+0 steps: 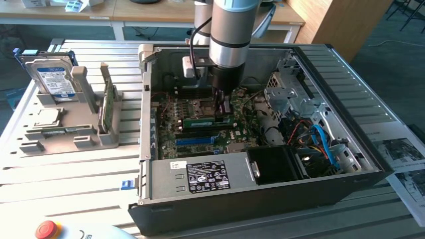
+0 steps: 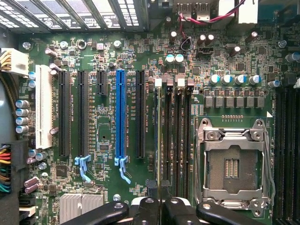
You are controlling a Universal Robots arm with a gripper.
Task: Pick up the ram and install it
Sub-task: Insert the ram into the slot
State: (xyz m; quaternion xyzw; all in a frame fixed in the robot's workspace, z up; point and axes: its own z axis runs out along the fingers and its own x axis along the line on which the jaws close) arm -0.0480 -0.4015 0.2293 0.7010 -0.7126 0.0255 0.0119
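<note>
One ram stands edge-on in a memory slot, pinched by the claw.

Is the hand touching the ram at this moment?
Touching. The wrist view shows the hand shut on the thin green edge of the ram, with no gap between them.

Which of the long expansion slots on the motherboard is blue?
The blue expansion slot, the only one of that colour. Its neighbouring slots are black, and the outermost slot is white.
</note>
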